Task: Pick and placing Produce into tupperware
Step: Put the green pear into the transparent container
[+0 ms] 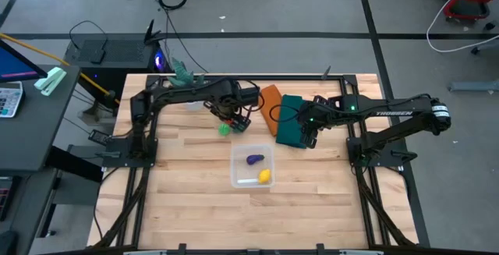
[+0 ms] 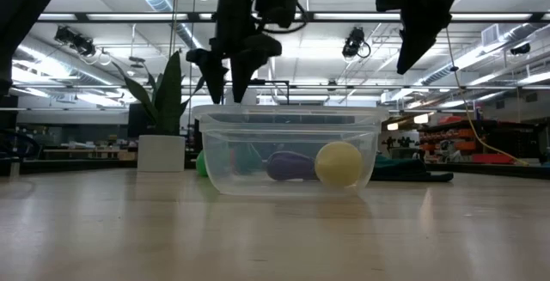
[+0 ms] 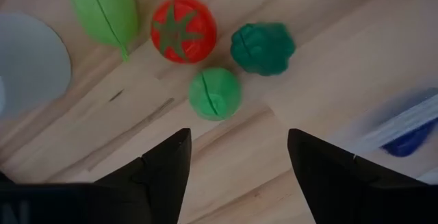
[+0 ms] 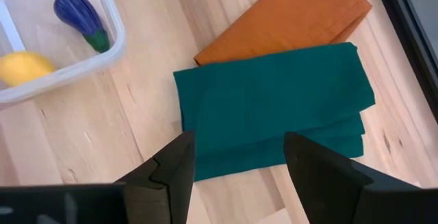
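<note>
The clear tupperware [image 1: 252, 167] stands on the table with the purple piece [image 1: 254, 159] and the yellow piece [image 1: 264, 176] of produce lying in it. Four more pieces lie on the wood beyond its far left corner: a light green ball [image 3: 214, 93], a red tomato [image 3: 183, 29], a dark green piece [image 3: 262, 48] and a light green leaf-shaped piece. My left gripper [image 3: 236, 176] hangs open above them, pointing down, with the light green ball just ahead of its fingertips. My right gripper [image 4: 236, 162] is open in the air over the dark green cloth [image 4: 274, 114].
An orange folded cloth [image 4: 287, 18] lies along the left edge of the dark green one, right of the tupperware. A potted plant in a white pot [image 2: 161, 152] stands at the far left. Bare wood lies toward the near edge.
</note>
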Controlling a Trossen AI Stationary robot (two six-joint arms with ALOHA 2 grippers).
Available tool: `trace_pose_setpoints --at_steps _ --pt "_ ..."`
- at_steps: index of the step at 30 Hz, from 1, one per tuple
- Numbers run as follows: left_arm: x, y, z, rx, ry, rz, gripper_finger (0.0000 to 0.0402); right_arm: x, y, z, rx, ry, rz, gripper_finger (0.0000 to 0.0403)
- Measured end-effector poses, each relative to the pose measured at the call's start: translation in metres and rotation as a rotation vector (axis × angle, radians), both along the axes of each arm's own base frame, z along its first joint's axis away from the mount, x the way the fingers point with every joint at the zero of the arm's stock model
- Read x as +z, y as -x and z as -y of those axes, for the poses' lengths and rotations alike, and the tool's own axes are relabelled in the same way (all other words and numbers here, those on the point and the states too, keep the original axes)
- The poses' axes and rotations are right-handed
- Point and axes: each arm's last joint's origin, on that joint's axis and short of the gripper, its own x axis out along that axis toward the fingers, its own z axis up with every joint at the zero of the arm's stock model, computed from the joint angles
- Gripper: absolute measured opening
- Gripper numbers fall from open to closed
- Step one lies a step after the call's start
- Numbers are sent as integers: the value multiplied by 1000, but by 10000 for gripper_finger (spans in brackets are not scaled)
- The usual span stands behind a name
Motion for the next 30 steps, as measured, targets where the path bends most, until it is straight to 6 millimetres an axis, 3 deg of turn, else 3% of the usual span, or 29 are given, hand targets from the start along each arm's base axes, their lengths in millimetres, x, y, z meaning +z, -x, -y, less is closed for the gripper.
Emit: trace_pose_setpoints --at_steps 14,30 --pt "-29 -6 -10 -24 -7 -119 262 0 -1 0 -15 -12 14 181" --pt "-34 -3 -26 41 60 -111 273 1 -2 0 -18 -13 24 178"
